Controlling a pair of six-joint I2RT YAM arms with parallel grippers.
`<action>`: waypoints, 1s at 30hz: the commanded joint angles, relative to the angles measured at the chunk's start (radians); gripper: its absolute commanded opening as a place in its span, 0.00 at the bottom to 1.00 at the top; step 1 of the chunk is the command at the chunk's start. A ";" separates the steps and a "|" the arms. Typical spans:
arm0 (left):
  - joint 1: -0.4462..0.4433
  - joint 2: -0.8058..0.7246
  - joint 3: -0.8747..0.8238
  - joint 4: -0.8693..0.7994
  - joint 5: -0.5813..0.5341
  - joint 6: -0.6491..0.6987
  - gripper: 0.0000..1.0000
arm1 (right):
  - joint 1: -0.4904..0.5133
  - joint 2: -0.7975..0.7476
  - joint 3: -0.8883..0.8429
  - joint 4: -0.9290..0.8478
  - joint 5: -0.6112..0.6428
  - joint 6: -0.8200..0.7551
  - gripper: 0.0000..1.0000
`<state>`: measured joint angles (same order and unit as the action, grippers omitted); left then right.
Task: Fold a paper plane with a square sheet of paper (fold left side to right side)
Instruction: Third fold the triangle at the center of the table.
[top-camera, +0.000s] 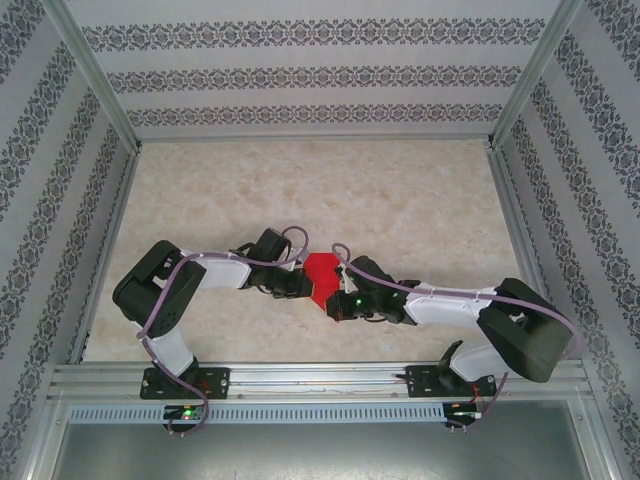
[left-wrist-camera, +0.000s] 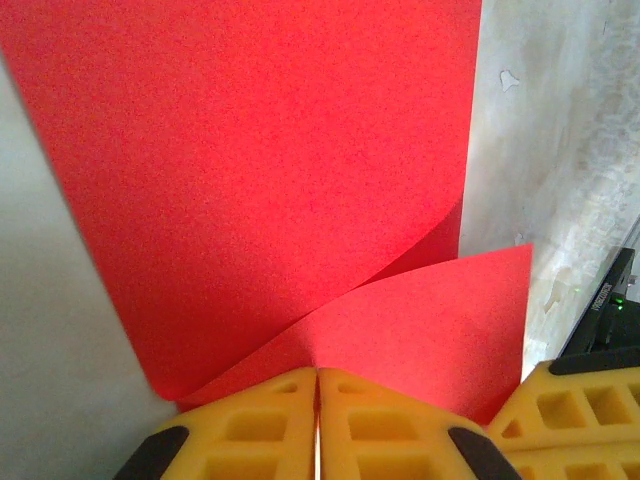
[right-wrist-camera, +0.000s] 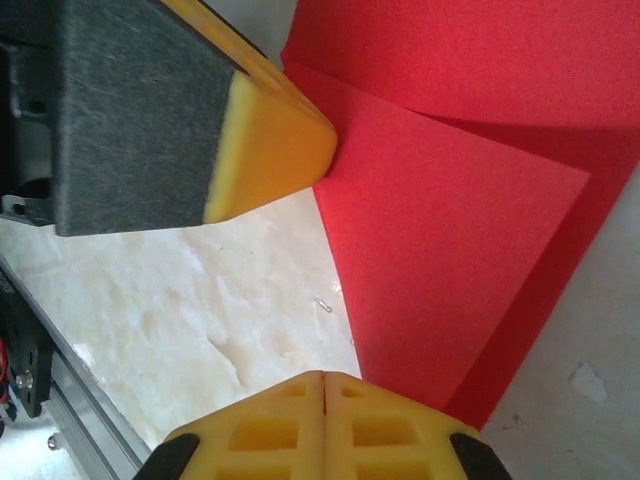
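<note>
Left wrist view, left gripper (left-wrist-camera: 318, 376) pinching red square sheet of paper (left-wrist-camera: 270, 170), right gripper (right-wrist-camera: 324, 378) closed alongside.

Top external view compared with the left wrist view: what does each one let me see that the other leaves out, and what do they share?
Top external adds the wider scene: the left gripper and right gripper meeting at the red paper in the middle of the table, with patterned walls around it. Left wrist adds close detail: a flap of the paper curling up over the flat part, and the left gripper's yellow fingertips shut at the flap's edge. Shared: the red paper, the left gripper and the pale marbled table.
</note>
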<state>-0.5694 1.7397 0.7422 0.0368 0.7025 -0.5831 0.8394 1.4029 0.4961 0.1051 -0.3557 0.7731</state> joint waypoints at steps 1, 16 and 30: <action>-0.007 0.042 -0.015 -0.101 -0.100 0.023 0.09 | -0.007 0.021 -0.007 -0.011 0.023 0.006 0.00; -0.006 0.040 -0.014 -0.106 -0.100 0.023 0.09 | -0.011 0.055 -0.005 -0.022 0.028 0.008 0.00; -0.006 0.040 -0.015 -0.107 -0.101 0.025 0.09 | -0.019 0.079 -0.013 -0.018 0.022 0.017 0.00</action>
<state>-0.5697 1.7397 0.7433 0.0338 0.7025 -0.5831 0.8307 1.4651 0.4961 0.0994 -0.3412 0.7830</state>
